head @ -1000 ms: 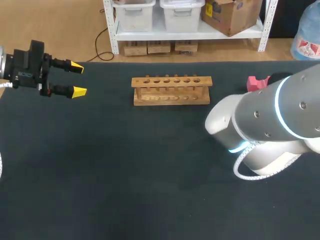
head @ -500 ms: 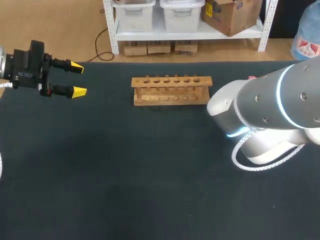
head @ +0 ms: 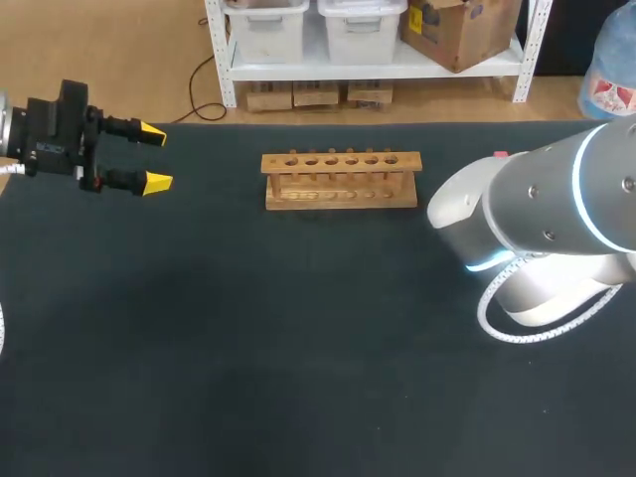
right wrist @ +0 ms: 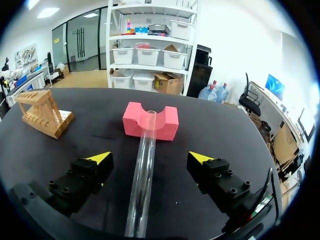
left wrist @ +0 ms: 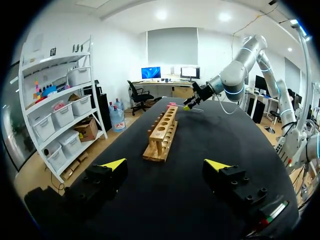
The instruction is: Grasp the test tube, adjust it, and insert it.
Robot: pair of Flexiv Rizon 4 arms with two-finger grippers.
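The tube (right wrist: 143,172) lies untouched between the right gripper (right wrist: 150,158) fingers, jaws wide open, far end in the block (right wrist: 166,123) notch. The left gripper (head: 154,157) is open over the table (head: 248,328) edge, rack (head: 341,180) well ahead.

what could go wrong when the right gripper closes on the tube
The test tube lies between the open fingers of the right gripper, one end in the pink block; an uneven close might roll or tip it out. The right arm hides it in the head view, so a slip may go unseen.
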